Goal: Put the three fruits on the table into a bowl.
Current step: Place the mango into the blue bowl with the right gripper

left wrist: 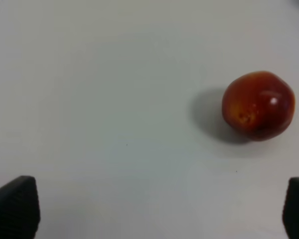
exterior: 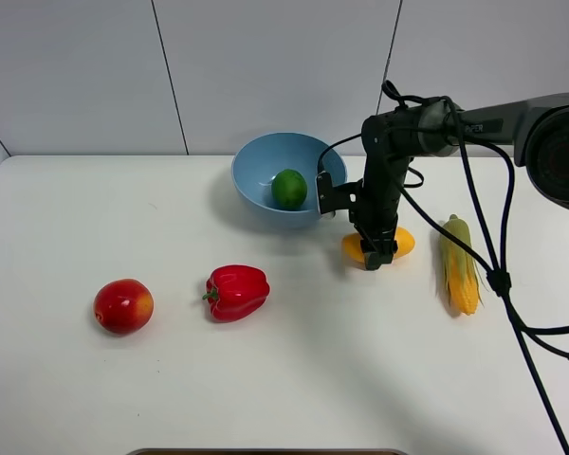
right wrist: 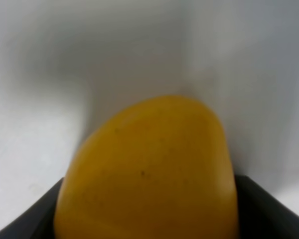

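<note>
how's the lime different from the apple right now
The lime is green and lies inside the blue bowl; the apple is red with a yellowish blush and sits on the table, left of the bowl. The lime looks smaller than the apple. Both are round.

Black arm (exterior: pixel 398 133), cables (exterior: pixel 498 277), ribbed fingers (left wrist: pixel 12 206)

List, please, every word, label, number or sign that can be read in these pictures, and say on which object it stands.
None: no view shows any readable text.
The bowl, lime, mango, apple, bell pepper, corn cob and table carry no sticker or print.
The right arm shows no legible marking.
</note>
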